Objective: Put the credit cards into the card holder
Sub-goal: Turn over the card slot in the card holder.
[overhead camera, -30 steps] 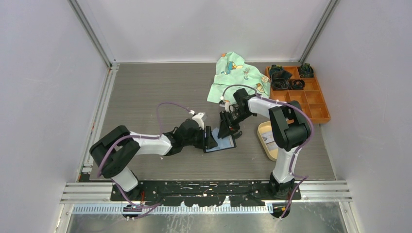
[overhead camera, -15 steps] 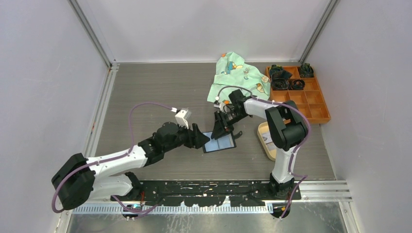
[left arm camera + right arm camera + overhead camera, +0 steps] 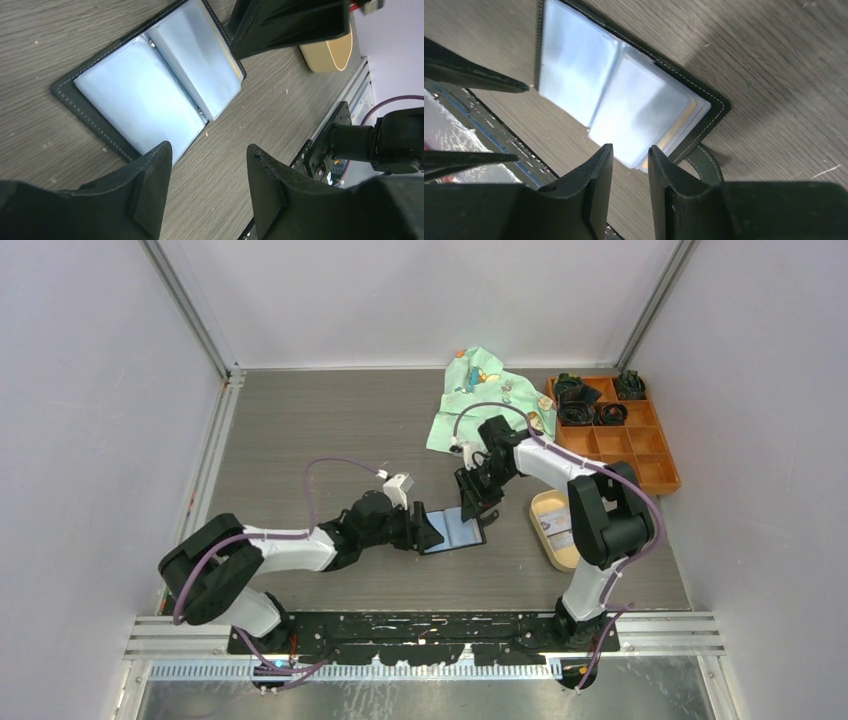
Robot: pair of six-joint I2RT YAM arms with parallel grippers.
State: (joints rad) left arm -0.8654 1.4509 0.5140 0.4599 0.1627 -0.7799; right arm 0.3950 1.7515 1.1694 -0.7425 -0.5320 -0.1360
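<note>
The card holder (image 3: pixel 458 530) is a black wallet lying open and flat on the table, its clear sleeves looking pale blue. It also shows in the left wrist view (image 3: pixel 150 85) and the right wrist view (image 3: pixel 619 95), where its snap tab (image 3: pixel 705 161) sticks out. My left gripper (image 3: pixel 430 531) (image 3: pixel 210 150) is open and empty at the holder's left edge. My right gripper (image 3: pixel 471 502) (image 3: pixel 630 148) is narrowly open and empty, just over the holder's far right corner. A pale credit card (image 3: pixel 554 529) lies in the tan tray.
The tan oval tray (image 3: pixel 541 510) sits right of the holder, next to the right arm. An orange compartment box (image 3: pixel 650 455) with dark items stands at the back right. A green patterned cloth (image 3: pixel 485 390) lies behind the holder.
My left gripper drew back to the left, then returned to the holder's left edge. My right gripper shifted slightly right and back. The holder now lies fully open.
</note>
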